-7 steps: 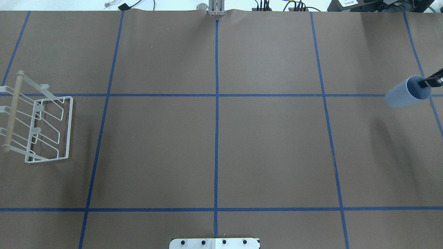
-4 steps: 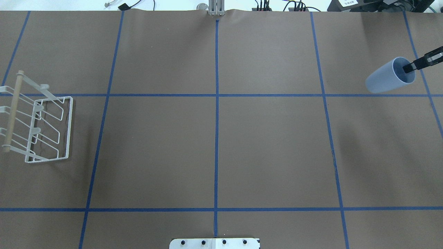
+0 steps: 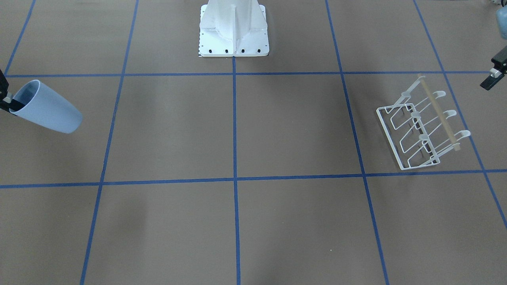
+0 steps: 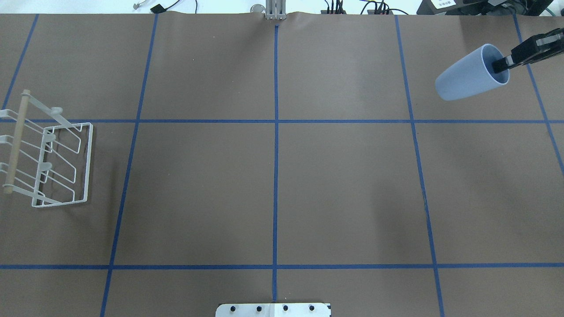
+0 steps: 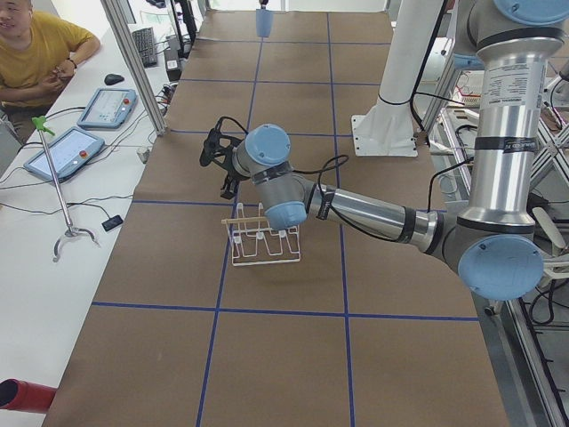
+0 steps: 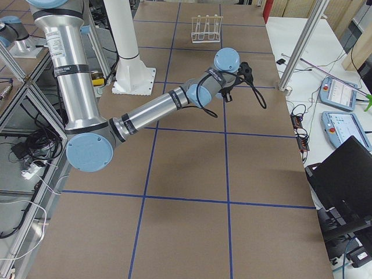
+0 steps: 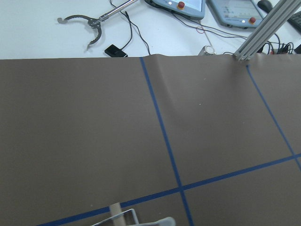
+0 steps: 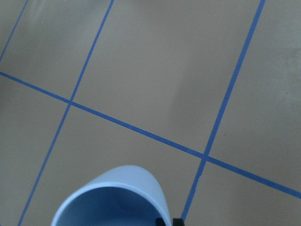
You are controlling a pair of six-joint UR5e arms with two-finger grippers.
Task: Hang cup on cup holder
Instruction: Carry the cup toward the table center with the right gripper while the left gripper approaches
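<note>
Right hand point(image 4: 502, 67), clamped on the rim of the pale blue matte plastic tumbler point(image 4: 467, 78), has carried it farther and leftward. The white wire rack point(image 4: 57, 163) is still well apart, at the left.

The cup point(image 4: 467, 79), a pale blue handleless tumbler, hangs tilted above the tabletop's point(image 4: 343, 185) far right part. Its rim is pinched by the right claw point(image 4: 501, 66) and its rounded base points toward the middle. The cup holder point(image 4: 66, 163), white wire with slanted prongs point(image 4: 46, 166) and a wooden rod point(image 4: 15, 143), stands at the left edge.
</note>
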